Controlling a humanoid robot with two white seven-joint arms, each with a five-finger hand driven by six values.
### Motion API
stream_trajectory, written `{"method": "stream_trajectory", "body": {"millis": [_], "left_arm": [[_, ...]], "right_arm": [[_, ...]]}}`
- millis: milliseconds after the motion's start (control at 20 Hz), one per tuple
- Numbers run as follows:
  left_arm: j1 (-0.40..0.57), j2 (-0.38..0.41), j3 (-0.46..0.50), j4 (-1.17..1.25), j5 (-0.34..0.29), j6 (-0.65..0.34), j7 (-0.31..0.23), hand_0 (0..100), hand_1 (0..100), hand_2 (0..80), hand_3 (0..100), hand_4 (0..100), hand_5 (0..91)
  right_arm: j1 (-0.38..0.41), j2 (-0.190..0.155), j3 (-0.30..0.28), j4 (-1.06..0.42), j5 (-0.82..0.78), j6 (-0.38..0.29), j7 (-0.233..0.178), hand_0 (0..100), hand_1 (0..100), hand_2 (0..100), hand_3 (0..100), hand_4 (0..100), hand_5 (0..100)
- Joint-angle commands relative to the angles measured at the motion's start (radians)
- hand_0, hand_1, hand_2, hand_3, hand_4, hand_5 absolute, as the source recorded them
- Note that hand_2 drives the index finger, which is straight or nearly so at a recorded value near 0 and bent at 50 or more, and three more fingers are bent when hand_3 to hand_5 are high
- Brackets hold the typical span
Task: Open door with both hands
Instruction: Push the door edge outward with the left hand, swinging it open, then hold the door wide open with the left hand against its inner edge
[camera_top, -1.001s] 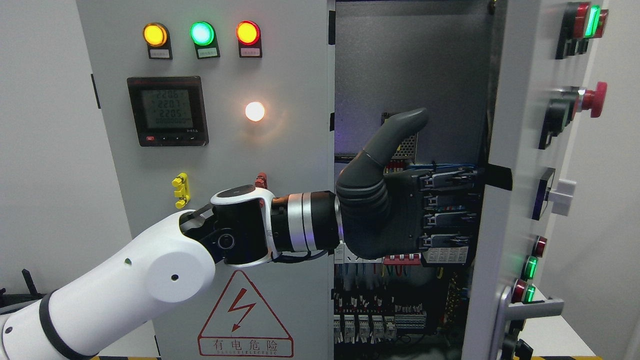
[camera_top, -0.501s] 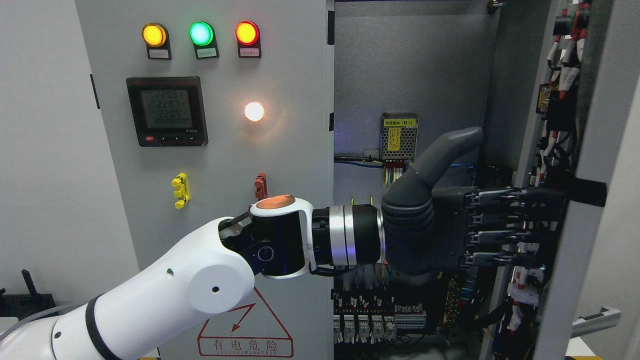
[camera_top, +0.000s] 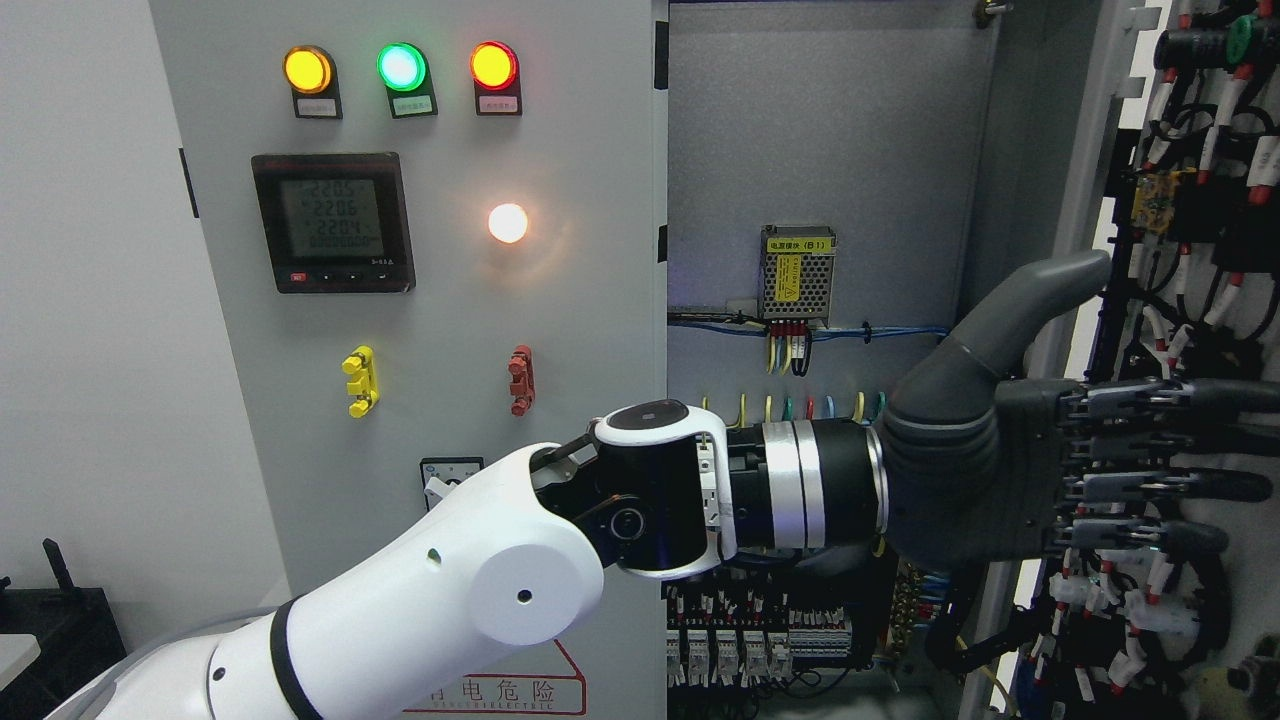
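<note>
The grey electrical cabinet has its left door (camera_top: 420, 330) closed and its right door (camera_top: 1205, 210) swung far out, so that the wired inner side faces me. My left arm reaches across from the lower left. Its dark left hand (camera_top: 1150, 465) is open, the fingers (camera_top: 1190, 485) stretched flat against the inside of the right door and the thumb (camera_top: 1040, 290) raised. It grasps nothing. The right arm does not show.
The open bay (camera_top: 820, 150) shows a small power supply (camera_top: 797, 265), coloured wires and rows of terminal blocks (camera_top: 760, 640) at the bottom. The left door carries three lit lamps (camera_top: 400, 67), a meter (camera_top: 333, 222) and a warning triangle low down.
My left hand has pushed to the right and the right door has swung wide open. Its outer face and handle have turned out of sight and its wired inside now shows.
</note>
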Motion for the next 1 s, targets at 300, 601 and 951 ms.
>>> {"method": "stream_trajectory", "body": {"millis": [300,601,951], "left_arm": [[0.000,-0.165,0.017,0.016,-0.063,-0.044,0.026,0,0,0.0,0,4,0.0],[0.000,-0.170,0.006,0.029,-0.064,-0.084,0.031,0,0,0.0,0,4,0.0],[0.000,-0.173,-0.023,0.050,-0.058,-0.107,0.069,0,0,0.0,0,4,0.0]], "right_arm": [[0.000,0.000,0.000,0.000,0.000,0.002,0.000,0,0,0,0,0,0],[0.000,0.001,0.000,0.000,0.000,0.002,0.000,0,0,0,0,0,0],[0.000,0.000,0.000,0.000,0.000,0.002,0.000,0,0,0,0,0,0]]}}
